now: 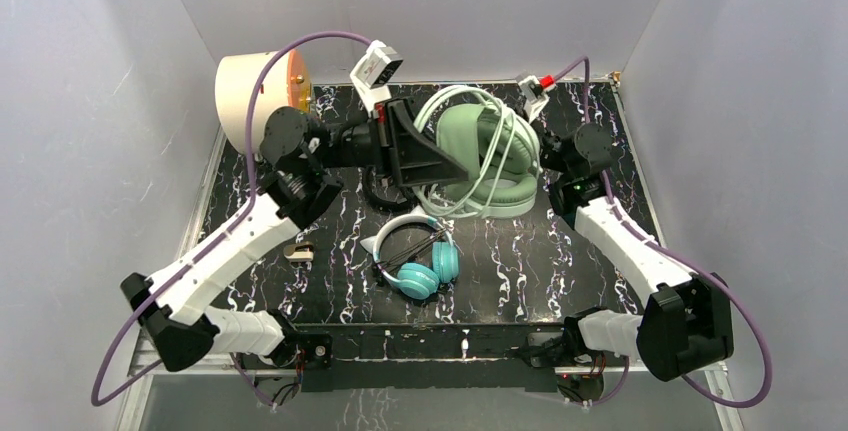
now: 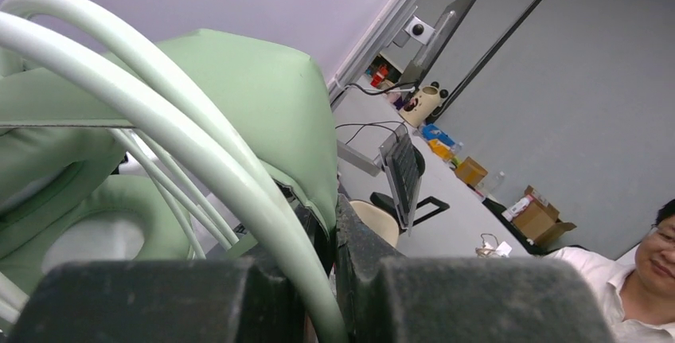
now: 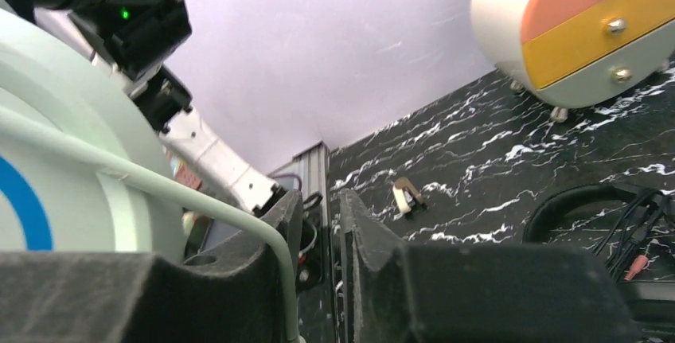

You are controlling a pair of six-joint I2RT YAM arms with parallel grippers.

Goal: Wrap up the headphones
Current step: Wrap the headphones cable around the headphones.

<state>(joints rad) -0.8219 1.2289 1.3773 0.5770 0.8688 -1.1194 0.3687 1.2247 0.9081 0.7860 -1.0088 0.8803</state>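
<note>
Sage headphones in left claw

Right of the teal headset: bare table, passable; left: small clip; behind: sage-green headset between left arm and right arm; far back-left: drawer unit.

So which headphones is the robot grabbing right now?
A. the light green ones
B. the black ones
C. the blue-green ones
A: the left gripper is clamped on the light green headphones and their cord, while the blue-green ones lie loose on the table.
</note>
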